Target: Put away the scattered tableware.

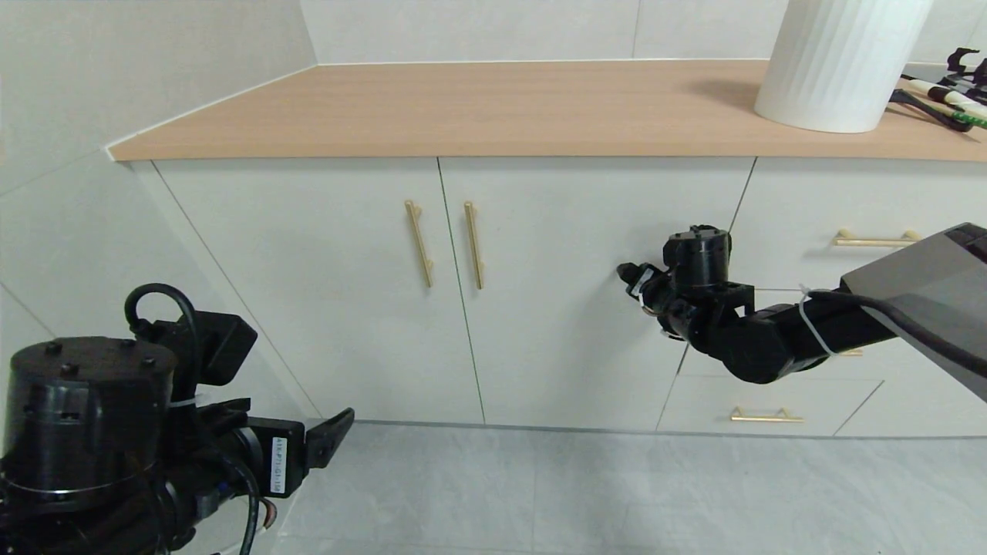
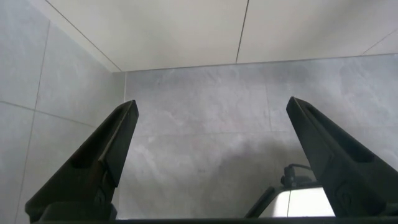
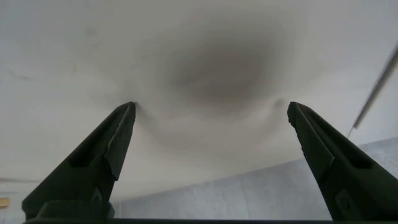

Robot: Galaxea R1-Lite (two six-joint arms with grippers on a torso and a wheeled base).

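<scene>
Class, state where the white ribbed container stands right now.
The white ribbed container stands on the wooden countertop at the head view's right, above the drawers, with utensils lying beside it on its right.

You have soft, even, bright light. Just ahead of the right gripper [image 3: 211, 106], a diffuse dark shadow lies on the cabinet door [image 3: 93, 50]; beyond the left gripper [image 2: 211, 101], the grey floor [image 2: 199, 134] carries a fainter one.

White container [image 1: 844, 62] top cropped, utensils [image 1: 944, 97] cut by edge
</scene>
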